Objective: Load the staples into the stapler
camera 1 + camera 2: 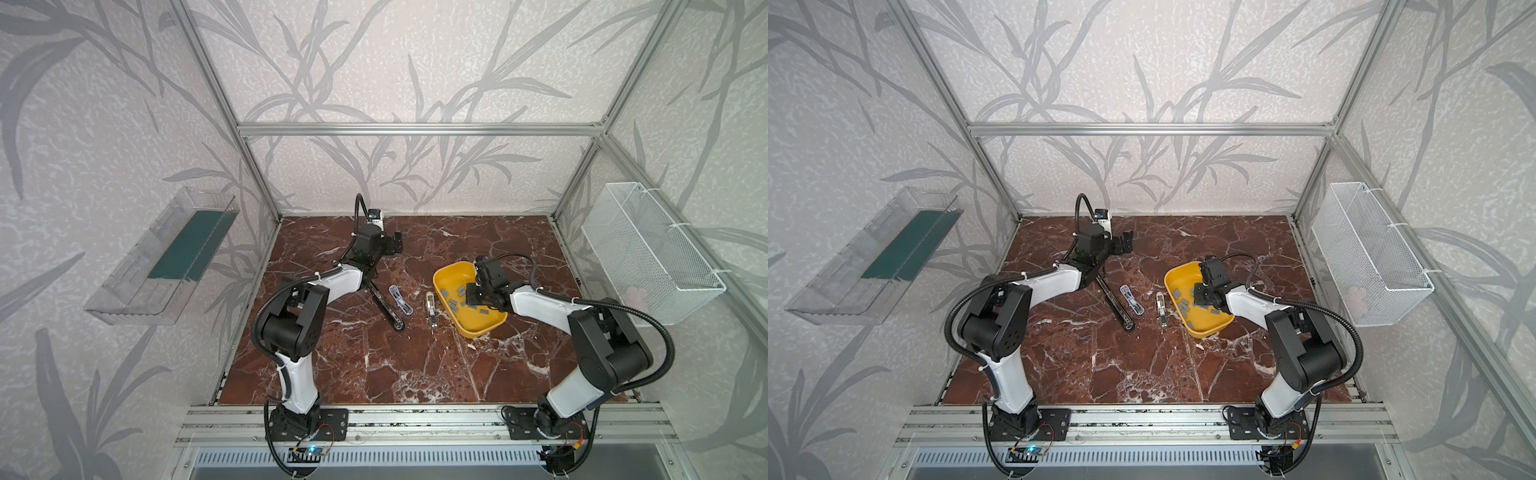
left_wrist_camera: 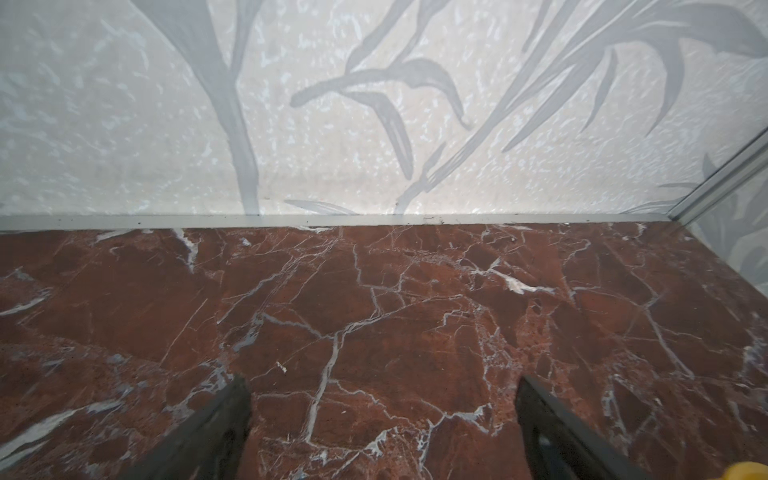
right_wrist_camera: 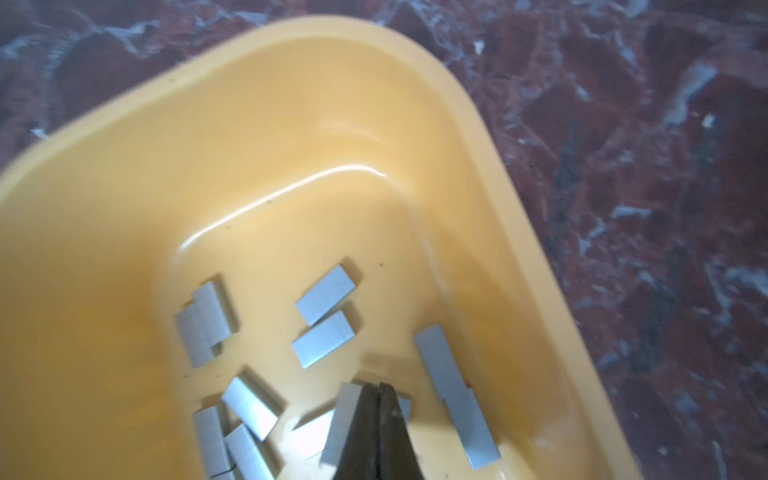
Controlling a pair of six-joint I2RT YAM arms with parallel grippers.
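Several grey staples [image 3: 324, 338] lie scattered in a yellow tray [image 3: 249, 54] right of the table's middle [image 1: 446, 270]. My right gripper [image 3: 379, 386] reaches down into the tray [image 1: 471, 297], shut, its tips meeting over one strip that lies under them; nothing shows between the jaws. Left of the tray lie three staplers: a small silver one [image 1: 431, 309], a small clear bluish one [image 1: 400, 299] and a long black one [image 1: 386, 305]. My left gripper [image 1: 395, 243] hangs open and empty over bare marble near the back wall [image 2: 383, 382], well away from the staplers.
The tabletop is red-brown marble [image 1: 374, 365] inside an aluminium frame. A white wire basket [image 1: 652, 253] hangs on the right wall and a clear plastic bin [image 1: 162, 257] on the left wall. The tray's corner [image 2: 748, 471] shows in the left wrist view.
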